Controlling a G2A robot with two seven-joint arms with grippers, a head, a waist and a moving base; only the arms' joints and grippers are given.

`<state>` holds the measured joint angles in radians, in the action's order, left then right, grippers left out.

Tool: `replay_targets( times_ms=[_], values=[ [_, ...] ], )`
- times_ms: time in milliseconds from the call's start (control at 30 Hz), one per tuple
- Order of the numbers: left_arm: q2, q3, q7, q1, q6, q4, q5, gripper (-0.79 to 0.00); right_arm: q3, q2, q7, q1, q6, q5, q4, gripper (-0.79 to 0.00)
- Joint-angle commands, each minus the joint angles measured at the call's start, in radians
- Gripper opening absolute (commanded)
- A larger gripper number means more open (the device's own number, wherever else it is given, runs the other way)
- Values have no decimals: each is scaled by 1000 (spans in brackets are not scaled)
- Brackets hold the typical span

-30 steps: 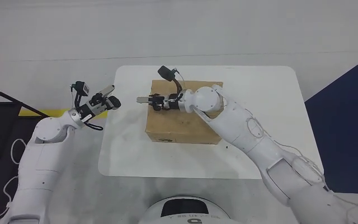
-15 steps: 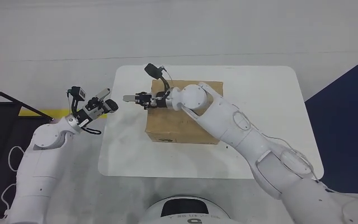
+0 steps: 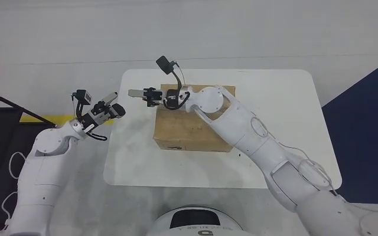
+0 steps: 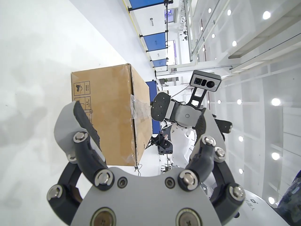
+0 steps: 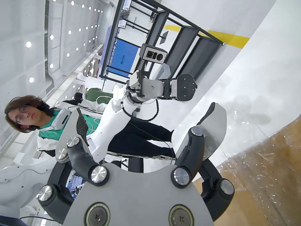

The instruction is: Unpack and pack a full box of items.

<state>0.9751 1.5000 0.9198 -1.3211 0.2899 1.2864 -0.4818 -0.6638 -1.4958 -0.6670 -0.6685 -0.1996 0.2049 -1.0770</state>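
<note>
The box [image 3: 177,130] is brown cardboard, with small black printed symbols [image 4: 81,88] on one side and shiny clear tape [image 4: 138,109] along its seam. The counter [image 3: 277,118] is plain white. The left gripper [image 3: 117,101] and the right gripper [image 3: 139,95] are grey, with black pads [image 4: 82,118] that seem finely dotted.

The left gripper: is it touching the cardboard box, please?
Apart. The top view shows bare table between the left gripper and the cardboard box.
</note>
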Motion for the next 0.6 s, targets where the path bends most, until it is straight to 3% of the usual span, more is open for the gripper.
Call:
replay_targets(
  times_ms=[0,267,567],
  values=[
    [0,-3,5,7,-6,-3,9,0,0,0,0,0,0,0,0,0],
    [2,-19,17,38,-21,-14,22,0,-5,-4,-8,-33,86,8,41,0],
    [3,-27,34,55,-31,-31,35,0,-34,-16,-25,-43,46,66,69,0]
  ],
)
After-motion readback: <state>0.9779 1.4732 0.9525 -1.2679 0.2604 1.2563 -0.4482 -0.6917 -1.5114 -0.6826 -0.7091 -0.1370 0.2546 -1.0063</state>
